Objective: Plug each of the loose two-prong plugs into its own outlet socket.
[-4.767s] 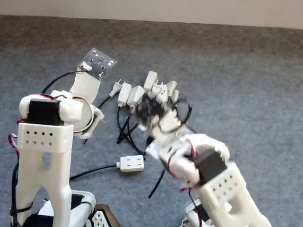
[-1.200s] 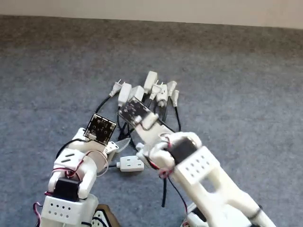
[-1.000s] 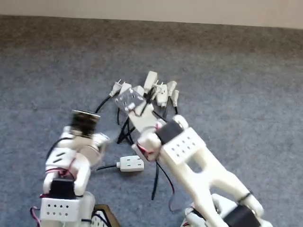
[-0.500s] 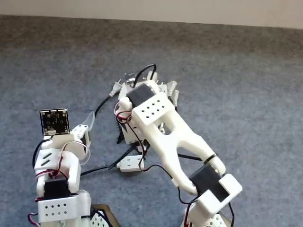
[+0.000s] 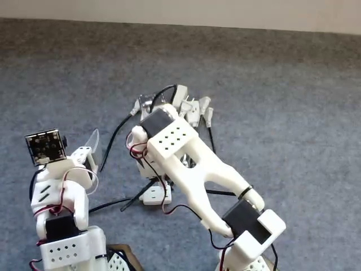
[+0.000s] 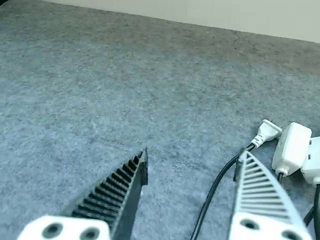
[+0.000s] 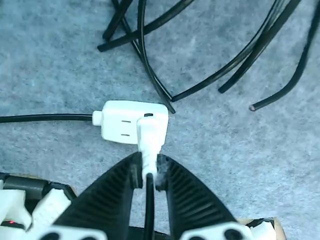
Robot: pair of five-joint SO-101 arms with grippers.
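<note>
In the right wrist view my right gripper is shut on a white two-prong plug. The plug's head is at one end of the white outlet block, over a socket; I cannot tell how deep, if at all, the prongs sit. From the high view the right arm bends down over that outlet block. Several loose white plugs lie in a cluster farther back. My left gripper is open and raised at the left, holding nothing, with one loose plug and two outlet blocks off to the right of its view.
Black cables lie tangled on the grey carpet just beyond the outlet block, and its own cord runs off sideways. Open carpet spreads to the right and at the back. The left arm's base stands at the front left.
The right arm left the plug cluster and came down over the outlet block, bringing a plug on its cable. The left arm drew back leftward.
</note>
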